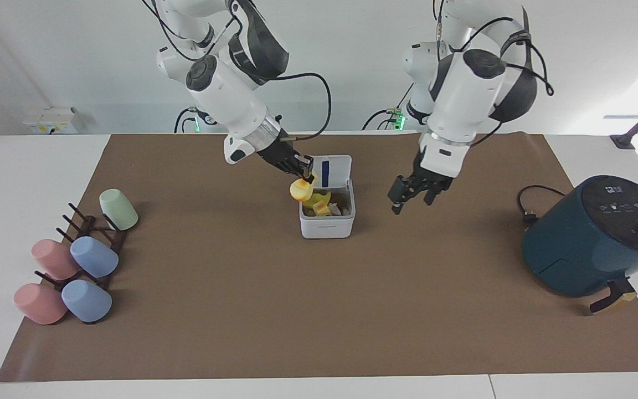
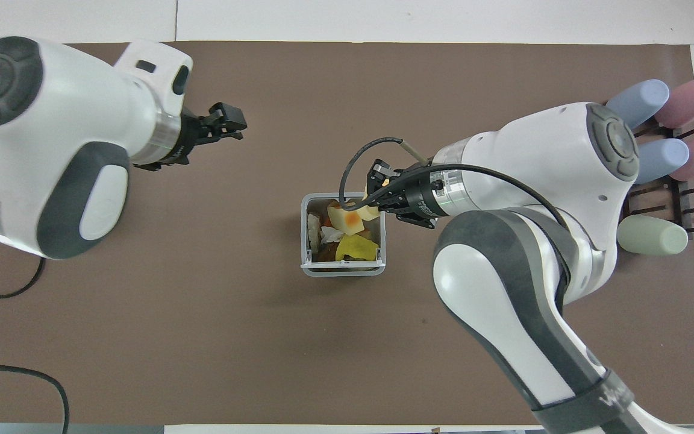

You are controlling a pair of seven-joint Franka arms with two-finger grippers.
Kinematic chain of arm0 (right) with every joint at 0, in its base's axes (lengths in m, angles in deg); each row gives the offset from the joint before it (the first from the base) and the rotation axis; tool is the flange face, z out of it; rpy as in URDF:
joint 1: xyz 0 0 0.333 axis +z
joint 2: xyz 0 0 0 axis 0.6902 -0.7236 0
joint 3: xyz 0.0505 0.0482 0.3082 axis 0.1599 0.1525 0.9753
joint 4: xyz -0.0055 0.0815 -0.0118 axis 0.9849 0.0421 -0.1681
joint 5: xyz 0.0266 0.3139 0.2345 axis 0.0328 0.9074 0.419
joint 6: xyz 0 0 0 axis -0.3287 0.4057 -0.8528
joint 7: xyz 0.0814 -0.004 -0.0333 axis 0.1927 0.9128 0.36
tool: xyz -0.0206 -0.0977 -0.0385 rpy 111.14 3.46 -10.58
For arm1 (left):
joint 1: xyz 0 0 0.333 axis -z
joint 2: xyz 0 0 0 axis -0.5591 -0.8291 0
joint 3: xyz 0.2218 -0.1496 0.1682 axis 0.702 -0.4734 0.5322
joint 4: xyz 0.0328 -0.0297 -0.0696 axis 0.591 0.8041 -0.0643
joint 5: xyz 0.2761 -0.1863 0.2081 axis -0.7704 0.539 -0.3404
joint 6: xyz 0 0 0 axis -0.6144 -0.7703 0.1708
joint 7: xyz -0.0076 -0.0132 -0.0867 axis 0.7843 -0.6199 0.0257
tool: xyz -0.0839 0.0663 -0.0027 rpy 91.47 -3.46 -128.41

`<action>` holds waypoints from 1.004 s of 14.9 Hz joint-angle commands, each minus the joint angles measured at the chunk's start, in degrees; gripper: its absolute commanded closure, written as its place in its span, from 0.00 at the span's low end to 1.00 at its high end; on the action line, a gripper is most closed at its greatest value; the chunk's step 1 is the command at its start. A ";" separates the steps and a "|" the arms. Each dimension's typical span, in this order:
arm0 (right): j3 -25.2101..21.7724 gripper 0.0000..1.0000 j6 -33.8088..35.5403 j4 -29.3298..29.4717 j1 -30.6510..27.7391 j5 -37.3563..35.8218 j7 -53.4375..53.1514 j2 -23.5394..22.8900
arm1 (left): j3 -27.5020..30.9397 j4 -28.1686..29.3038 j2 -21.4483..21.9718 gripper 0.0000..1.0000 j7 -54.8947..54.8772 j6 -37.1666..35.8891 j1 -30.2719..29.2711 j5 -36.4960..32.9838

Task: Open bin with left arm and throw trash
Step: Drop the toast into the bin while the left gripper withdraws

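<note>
The white bin [image 1: 324,227] stands mid-mat with its lid [image 1: 334,170] upright and open. Inside lie several food bits, among them a yellow wedge [image 2: 356,246] and a pale piece with an orange patch [image 2: 347,220]. My right gripper [image 1: 303,178] is shut on a yellow rounded slab with an orange spot [image 1: 301,191] and holds it over the bin's rim at the right arm's end. It also shows in the overhead view [image 2: 376,202]. My left gripper [image 1: 410,198] is open and empty, raised over the mat between the bin and the air fryer; the overhead view shows it too [image 2: 228,123].
A dark teal air fryer [image 1: 590,238] with its cable [image 1: 529,205] stands at the left arm's end of the table. A rack of pastel cups [image 1: 75,260] lies at the right arm's end and shows in the overhead view [image 2: 666,138].
</note>
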 commanded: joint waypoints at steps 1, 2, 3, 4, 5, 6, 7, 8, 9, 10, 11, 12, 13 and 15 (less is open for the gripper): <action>0.19 1.00 -3.44 -0.15 1.68 3.77 1.62 -1.94 | -0.38 0.67 3.22 0.00 -12.23 -5.75 -6.76 0.04; 0.19 1.00 -5.01 -1.98 2.03 3.95 1.62 -1.68 | -0.38 0.67 4.19 0.00 -18.46 -8.21 -9.74 0.04; 0.36 1.00 -5.90 -3.39 2.21 3.95 1.62 -1.24 | -0.38 0.85 5.24 0.00 -25.05 -11.11 -12.90 0.04; 0.36 1.00 -6.26 -4.27 3.52 3.95 1.62 -0.89 | -0.38 1.20 6.47 0.00 -31.12 -13.40 -15.46 0.13; 0.36 1.00 -6.78 -5.50 4.40 3.95 1.53 -0.37 | -0.38 1.37 7.44 0.00 -34.66 -15.07 -17.40 0.13; 0.36 1.00 -6.79 -6.38 4.58 3.95 1.62 0.07 | -0.38 1.38 8.23 0.00 -35.57 -16.48 -18.37 0.13; 0.36 0.76 -6.79 -6.65 5.11 3.86 1.44 0.25 | -0.38 1.38 9.02 0.00 -35.57 -17.19 -18.56 0.13; 0.28 0.37 -6.79 -6.74 5.98 3.78 1.01 0.25 | -0.38 1.29 9.99 0.00 -35.57 -17.90 -18.56 0.04; 0.28 0.04 -6.79 -6.74 6.34 3.60 0.74 0.34 | -0.47 1.11 10.52 0.00 -35.31 -18.60 -18.47 0.04; 0.28 0.00 -6.70 -6.74 6.43 3.25 0.56 0.34 | -0.47 1.03 11.22 0.00 -34.09 -19.13 -17.95 0.13; 0.28 0.00 -6.70 -6.74 6.43 2.99 0.39 0.34 | -0.56 1.02 11.84 0.00 -31.38 -19.74 -17.60 0.13; 0.28 0.00 -6.70 -6.66 6.43 2.90 0.39 0.34 | -0.91 0.85 12.28 0.00 -29.70 -20.97 -17.51 0.13; 0.19 0.00 -6.79 -6.57 6.43 2.90 0.39 0.25 | -1.00 0.76 12.45 0.00 -29.43 -22.11 -17.42 0.13; 0.19 0.00 -6.70 -6.48 6.34 2.90 0.39 0.17 | -0.65 0.85 13.07 0.00 -29.51 -22.48 -16.72 0.13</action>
